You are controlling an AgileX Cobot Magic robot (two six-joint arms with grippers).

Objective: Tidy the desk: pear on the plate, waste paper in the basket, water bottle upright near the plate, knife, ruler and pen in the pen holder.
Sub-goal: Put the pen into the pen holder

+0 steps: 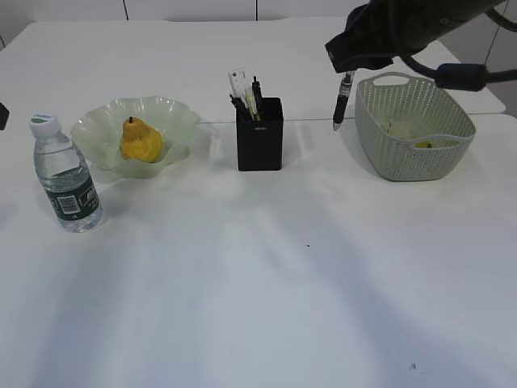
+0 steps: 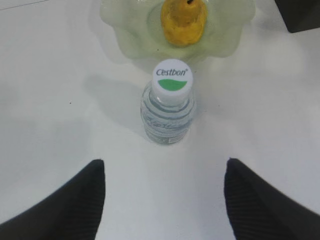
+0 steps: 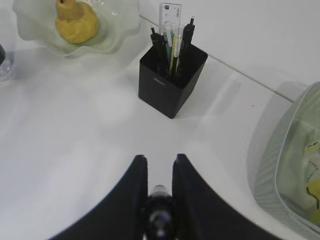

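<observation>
Most steps done: pear (image 1: 140,140) on plate (image 1: 179,113) by tabletop's back edge, water bottle (image 1: 66,175) upright beside it, paper in basket (image 1: 452,158). Right gripper (image 3: 160,172) clamps last pen (image 1: 344,98) above the tabletop between pen holder (image 1: 259,137) and basket; left gripper (image 2: 165,172) gapes empty.

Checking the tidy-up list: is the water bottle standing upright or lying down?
Upright. The water bottle stands on its base beside the plate, cap on top; the left wrist view looks straight down onto its cap.
</observation>
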